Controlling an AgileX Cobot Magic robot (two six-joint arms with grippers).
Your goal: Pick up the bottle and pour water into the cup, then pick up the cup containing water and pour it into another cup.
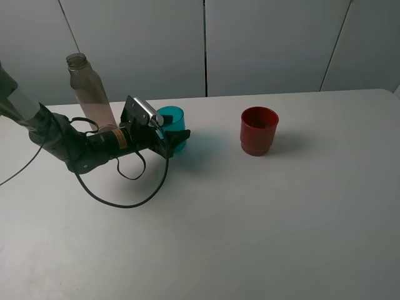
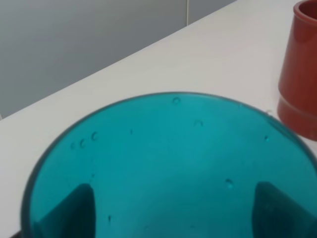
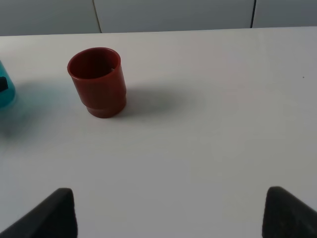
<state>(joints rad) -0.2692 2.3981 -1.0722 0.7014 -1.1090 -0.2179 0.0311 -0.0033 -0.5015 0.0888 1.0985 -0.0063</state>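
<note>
The left gripper has its two dark fingers set either side of the cup, one showing through each flank of the teal wall in the left wrist view; they look closed against it, though actual contact cannot be confirmed. The cup stands upright on the white table, just right of the bottle, which stands bare-necked behind the left forearm. The red cup stands well to the right of the bottle, beyond the teal one, and apart from it.

The relation that matters is cup to red cup: the teal cup's long axis is vertical, and the red cup lies away from the bottle along the table, on the far side from the left arm. The right gripper is spread wide and empty (it is not visible in the high view).

The cup is smooth translucent plastic with droplets on its wall; the red cup is opaque with a stepped base.
</note>
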